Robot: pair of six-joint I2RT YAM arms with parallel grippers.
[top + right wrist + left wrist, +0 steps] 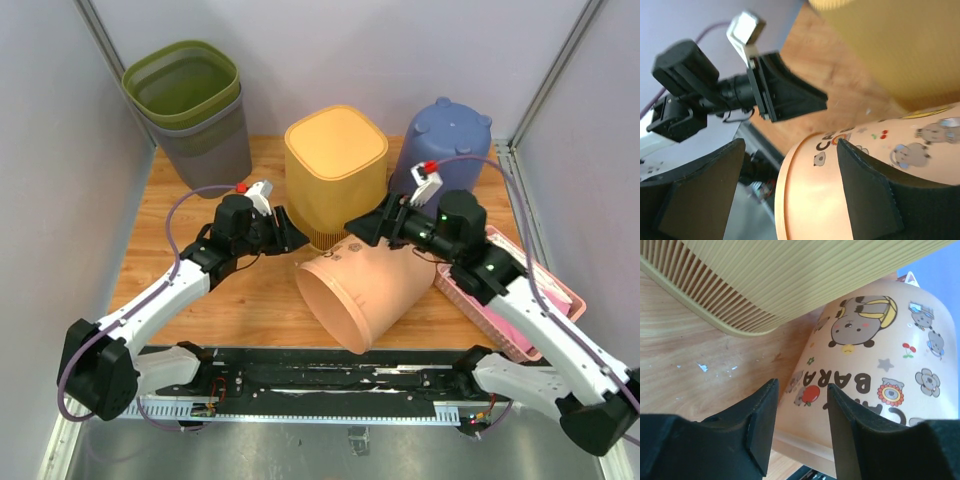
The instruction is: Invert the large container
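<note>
Container (365, 290) lay on side on table (250, 300) in overhead view, mouth toward arm bases. It sat right of left tool (290, 236) and under right tool (362, 228); neither gripped it.
Left wrist view: tool parted, empty; printed wall ahead-right, yellow bin (790, 275) above.
Right wrist view: tool spread wide, empty; rim (785, 180) ahead between fingers.
Judgement: roughly half turned. Best to lift base end, pivot on rim until mouth sat flat, and steer clear of bin.

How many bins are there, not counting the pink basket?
5: green bin nested in grey bin back left, yellow bin centre, blue bin back right, peach bin on its side in front. More could be nested.
</note>
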